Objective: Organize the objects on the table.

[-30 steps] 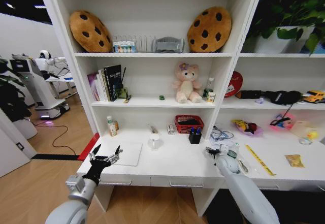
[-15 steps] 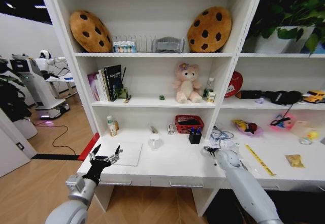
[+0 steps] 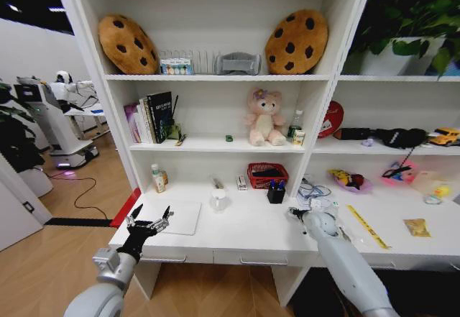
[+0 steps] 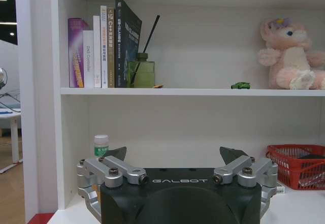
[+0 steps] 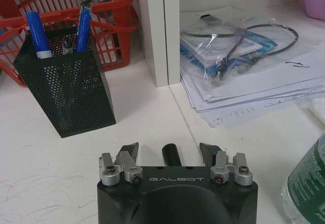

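The right pincer [image 3: 296, 213] hangs low over the long white desk [image 3: 244, 231], fingers spread and gripping nothing, just in front of the black mesh pen cup [image 5: 66, 92] that holds the blue pens [image 5: 35, 28]. A red wire basket [image 5: 111, 10] sits behind the cup, and bagged papers and cables [image 5: 238, 56] lie just beside it. The flat white board [image 3: 177, 216] rests near the desk's left end, where the left pincer [image 3: 149, 220] hovers released at the edge. The yellow ruler [image 3: 366, 226] lies to the right.
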Controlling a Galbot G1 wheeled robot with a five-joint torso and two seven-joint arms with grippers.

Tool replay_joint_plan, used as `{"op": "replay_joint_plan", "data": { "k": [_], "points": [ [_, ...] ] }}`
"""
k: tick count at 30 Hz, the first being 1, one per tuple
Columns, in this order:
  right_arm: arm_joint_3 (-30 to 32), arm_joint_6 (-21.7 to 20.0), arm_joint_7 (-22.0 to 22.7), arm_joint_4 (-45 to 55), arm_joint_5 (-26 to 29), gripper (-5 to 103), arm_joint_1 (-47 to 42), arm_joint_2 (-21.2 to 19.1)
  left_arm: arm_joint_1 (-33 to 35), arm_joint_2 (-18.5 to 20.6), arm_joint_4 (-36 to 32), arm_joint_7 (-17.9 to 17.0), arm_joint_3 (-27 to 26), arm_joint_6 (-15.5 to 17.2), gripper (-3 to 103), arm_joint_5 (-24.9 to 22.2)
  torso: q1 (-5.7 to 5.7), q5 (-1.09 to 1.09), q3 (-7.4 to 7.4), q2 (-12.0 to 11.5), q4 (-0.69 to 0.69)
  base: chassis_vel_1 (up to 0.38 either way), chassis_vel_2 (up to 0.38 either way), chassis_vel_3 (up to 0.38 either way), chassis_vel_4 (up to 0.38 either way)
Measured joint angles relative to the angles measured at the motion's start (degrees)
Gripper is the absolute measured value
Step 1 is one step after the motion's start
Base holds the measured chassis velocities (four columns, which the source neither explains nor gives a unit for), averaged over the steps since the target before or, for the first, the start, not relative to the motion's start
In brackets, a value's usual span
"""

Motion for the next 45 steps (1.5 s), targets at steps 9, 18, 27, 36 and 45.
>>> {"op": "replay_joint_plan", "data": {
  "k": [9,18,27,36,45],
  "points": [
    [0.2,0.1,-0.2,-1.4,0.0,61,0.6,0.3,0.0,0.0,0.0,0.0,0.0,0.0,100,0.0,0.0,-0.02,-0.01,0.0,0.0,0.0,0.0,0.0,0.0],
    [0.0,0.1,-0.1,-1.4,-0.3,30,0.6,0.6,0.0,0.0,0.0,0.0,0.0,0.0,100,0.0,-0.01,0.01,0.0,0.0,0.01,0.0,0.0,0.0,0.0],
    [-0.2,0.3,-0.1,-1.1,-0.4,8,0.7,0.6,0.0,0.0,0.0,0.0,0.0,0.0,100,0.0,0.0,-0.01,0.0,0.0,0.01,0.0,0.0,0.0,0.0],
    [-0.9,3.8,-1.1,1.1,-2.9,0,0.6,0.3,0.0,0.0,0.0,0.0,0.0,0.0,100,0.0,0.0,0.01,0.01,0.0,0.0,0.0,0.0,0.0,0.0],
    [-2.0,3.0,4.8,6.3,-0.9,18,-2.0,-0.2,0.0,0.0,0.0,0.0,0.0,0.0,100,0.0,0.0,0.01,0.0,0.0,0.0,0.0,0.0,0.0,0.0]
  ]
}}
